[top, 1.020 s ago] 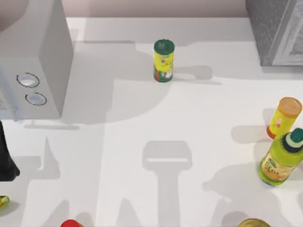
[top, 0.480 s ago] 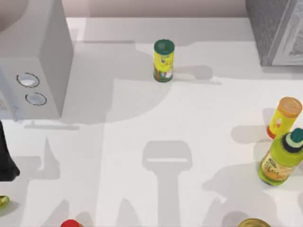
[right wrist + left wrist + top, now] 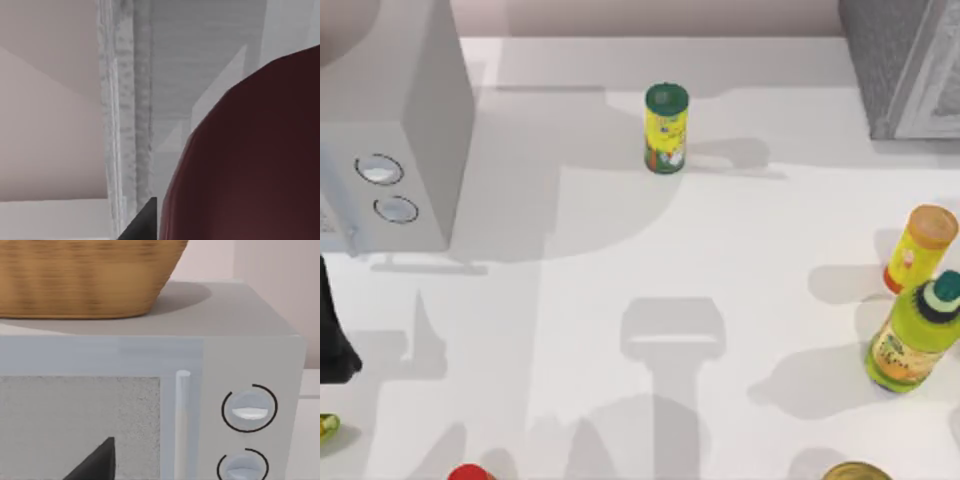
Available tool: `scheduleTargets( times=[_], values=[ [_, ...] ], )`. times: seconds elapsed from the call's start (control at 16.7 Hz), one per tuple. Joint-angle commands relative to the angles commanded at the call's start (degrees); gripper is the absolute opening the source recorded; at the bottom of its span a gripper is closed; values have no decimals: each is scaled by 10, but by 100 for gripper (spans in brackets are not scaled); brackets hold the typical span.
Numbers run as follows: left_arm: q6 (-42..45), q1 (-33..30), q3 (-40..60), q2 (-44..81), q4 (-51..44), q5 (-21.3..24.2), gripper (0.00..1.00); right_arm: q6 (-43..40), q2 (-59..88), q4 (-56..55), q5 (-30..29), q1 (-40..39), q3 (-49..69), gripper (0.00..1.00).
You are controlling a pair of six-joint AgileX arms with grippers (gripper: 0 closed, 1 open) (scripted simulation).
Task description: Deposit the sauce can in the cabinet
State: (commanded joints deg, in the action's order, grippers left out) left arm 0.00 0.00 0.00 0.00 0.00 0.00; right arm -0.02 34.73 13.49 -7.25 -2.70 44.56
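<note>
Right gripper point(image 3: 150, 220) is clamped on the sauce can point(image 3: 250, 160), one dark fingertip point(image 3: 142, 222) lying against the can's maroon side. The can is held off the desk, close before the cabinet point(image 3: 200, 60), whose speckled edge and pale panelled door stand just behind it. On the desk point(image 3: 620, 250), seen from above, a red object point(image 3: 470, 472) and a gold-topped can point(image 3: 855, 470) are cut off by the near edge, and a small yellow-green item point(image 3: 325, 425) sits at the left edge. Along the right edge a green bottle with a dark green cap point(image 3: 912, 340) stands just beside a slim yellow-orange bottle with an orange cap point(image 3: 920, 248). Farther back, near the middle, a slim yellow can with a green lid point(image 3: 666, 128) stands upright, well apart from everything else. A white box with two round knobs point(image 3: 390, 130) fills the far left corner, a wicker basket point(image 3: 85, 280) on top of it; the cabinet fills the far right corner. Left gripper point(image 3: 95, 465) is parked facing the white box's front; I cannot tell whether it is apart or together.
</note>
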Motion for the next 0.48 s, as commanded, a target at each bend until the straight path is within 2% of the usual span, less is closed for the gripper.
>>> scheduleTargets(
  times=[0.24, 0.48],
  values=[
    [0, 0, 0, 0, 0, 0, 100, 5, 154, 56, -23, -24, 261, 0],
    [0, 0, 0, 0, 0, 0, 100, 8, 293, 110, -34, -53, 451, 0]
  ],
)
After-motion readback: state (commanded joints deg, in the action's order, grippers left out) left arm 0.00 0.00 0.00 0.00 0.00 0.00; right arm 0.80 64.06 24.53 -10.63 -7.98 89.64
